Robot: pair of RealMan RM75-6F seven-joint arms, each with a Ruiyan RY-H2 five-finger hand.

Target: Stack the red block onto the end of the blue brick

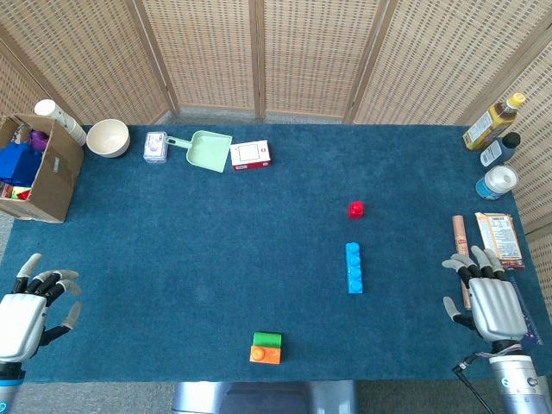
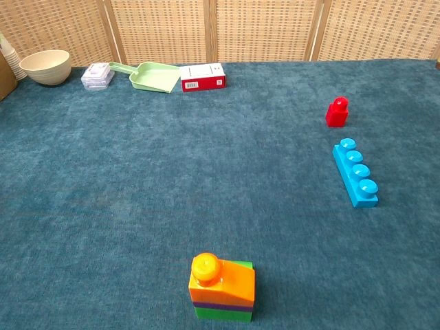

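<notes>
My left hand (image 1: 26, 312) and right hand (image 1: 490, 297) rest open, holding nothing. The red block (image 1: 355, 209) and blue brick (image 1: 354, 266) lie apart, to the left of my right fingers; the chest view shows neither hand.

table (image 1: 216, 259): blue carpet | red block (image 1: 355, 209) | blue brick (image 1: 354, 267) | bowl (image 1: 108, 137)

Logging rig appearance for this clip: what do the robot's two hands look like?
Both are human-shaped. The left hand has a white back and black fingers with pale tips. The right hand has a ribbed silvery-grey back, similar fingers, a grey wrist cuff and a thin dark cable beside it.
</notes>
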